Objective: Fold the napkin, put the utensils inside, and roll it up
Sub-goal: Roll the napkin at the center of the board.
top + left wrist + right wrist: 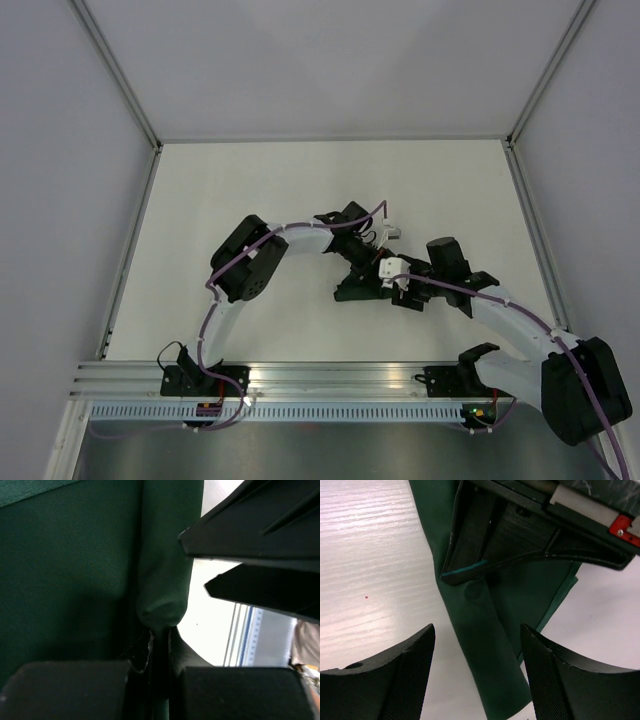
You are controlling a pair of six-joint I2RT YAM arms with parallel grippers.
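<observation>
The napkin (pixel 485 645), soft, light and slightly slick, lies mostly spread out on the surface (pixel 370 555), with one edge folded over into a strip. The left gripper (pixel 160 680) has its jaws closed, pinching one end. The right gripper (pixel 476 650) has its jaws wide and empty, straddling the strip. Recommend gripping the folded thickness, not loose edges.

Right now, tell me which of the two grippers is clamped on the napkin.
The left gripper: it is pinched shut on a fold of the dark green napkin. The right gripper stands open over it, gripping nothing.
</observation>
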